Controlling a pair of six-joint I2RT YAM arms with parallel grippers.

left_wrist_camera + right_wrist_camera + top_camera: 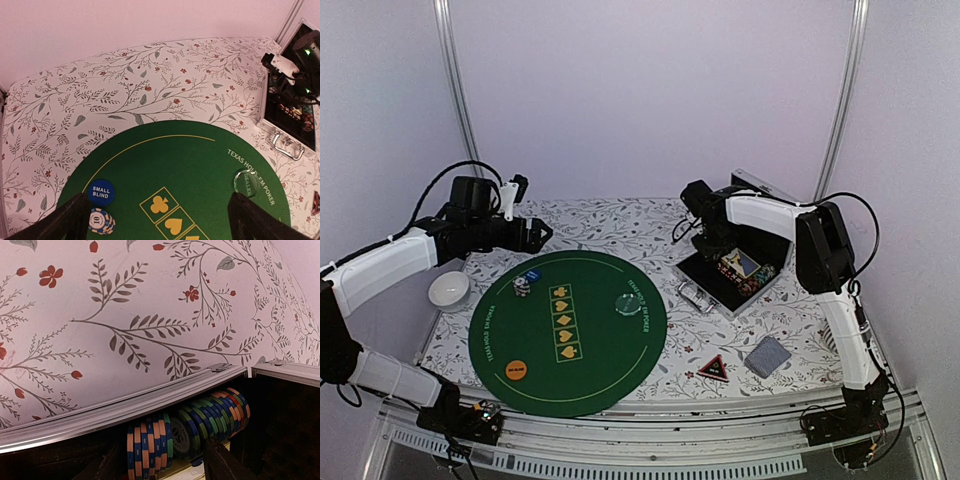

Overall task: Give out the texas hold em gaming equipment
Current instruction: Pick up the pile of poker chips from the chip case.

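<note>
A small stack of striped poker chips (522, 287) (101, 221) stands on the green mat (610, 360) beside a blue small-blind disc (101, 192). On the mat too lie a clear dealer disc (626, 303) (246, 183) and an orange disc (517, 369). On the cloth at the right lie a red-black triangle token (713, 368) and grey-blue cards (767, 356). My left gripper (542, 233) (157, 212) hovers open above the mat's far left. My right gripper (712, 252) (161, 449) reaches into the open case (692, 268), open, its fingers straddling orange-blue chips (150, 450) that stand on edge.
A white bowl (449, 290) sits left of the mat. The case's silver rim (125, 407) runs just above the chip row (215, 415); its raised lid (765, 195) stands behind the right arm. Metal posts rise at the back corners.
</note>
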